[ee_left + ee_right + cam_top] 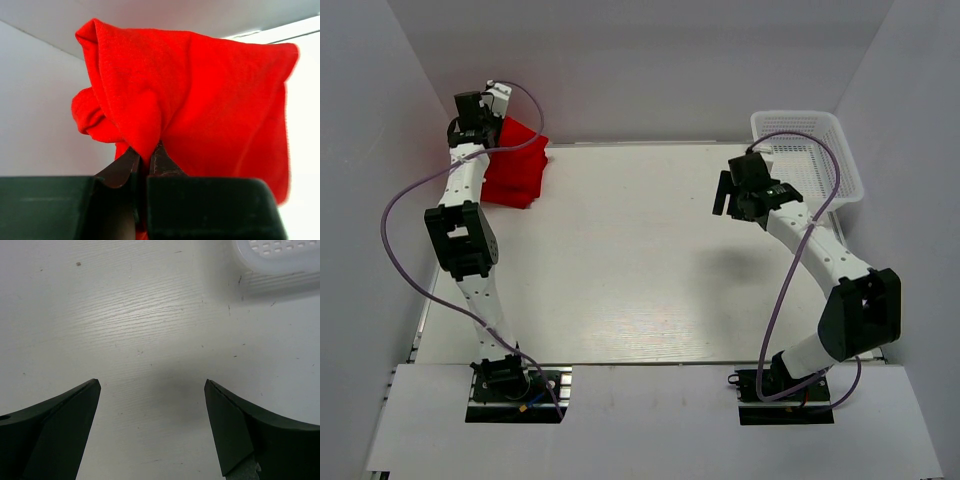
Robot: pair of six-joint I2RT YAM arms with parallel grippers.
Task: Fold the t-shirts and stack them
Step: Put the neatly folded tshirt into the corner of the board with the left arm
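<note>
Laboratory test cell. Plain white walls [640, 70] enclose a white table [620, 250] on three sides; the left arm [460, 240] and right arm [860, 310] are bolted to plates at its near edge.

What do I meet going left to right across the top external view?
red t-shirts → right arm's fingers, open over the bare table → white mesh basket

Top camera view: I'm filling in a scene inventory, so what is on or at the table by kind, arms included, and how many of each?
Red t-shirt heap: 1 (single shirts cannot be told apart)
White mesh basket: 1
Robot arms: 2, left and right
Total: 4
</note>
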